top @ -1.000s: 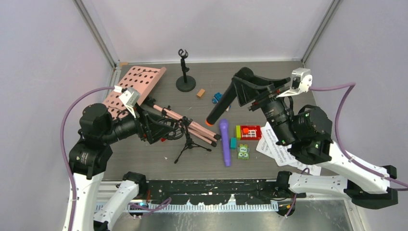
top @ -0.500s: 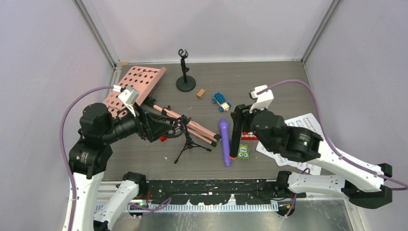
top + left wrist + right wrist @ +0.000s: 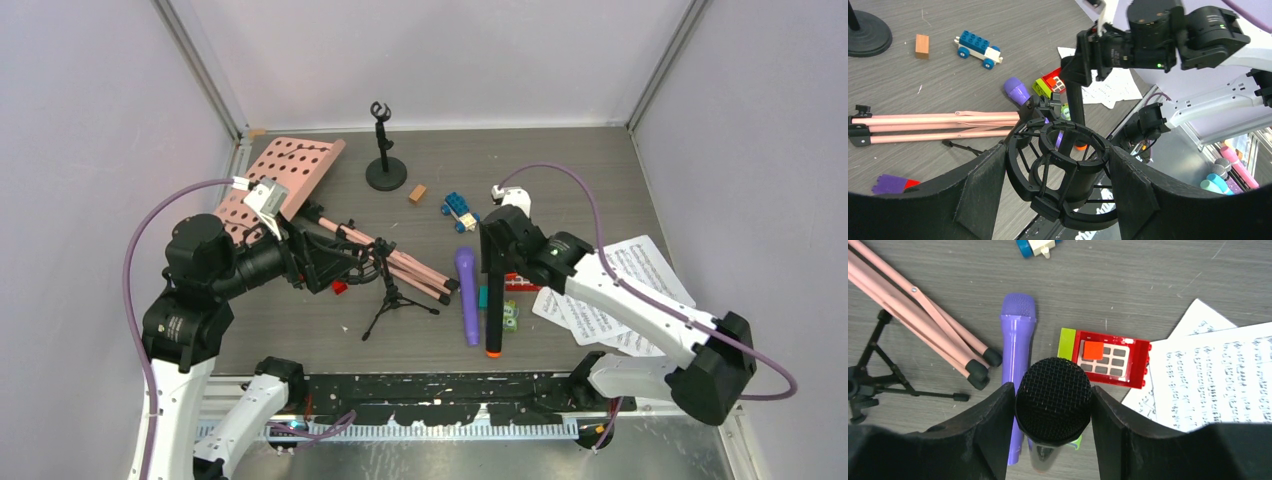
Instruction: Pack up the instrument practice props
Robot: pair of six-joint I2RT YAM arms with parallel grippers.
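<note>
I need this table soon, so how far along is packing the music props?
Done: nothing looks packed. In hand: the right hand grips the black microphone, the left hand the tripod mic support. Left: purple microphone, pink stand, note sheets and round-base support are on the table.

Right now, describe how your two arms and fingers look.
The left arm and right arm have white links and black joints. A purple cable runs to each wrist's white camera mount. The fingers are broad and black.
</note>
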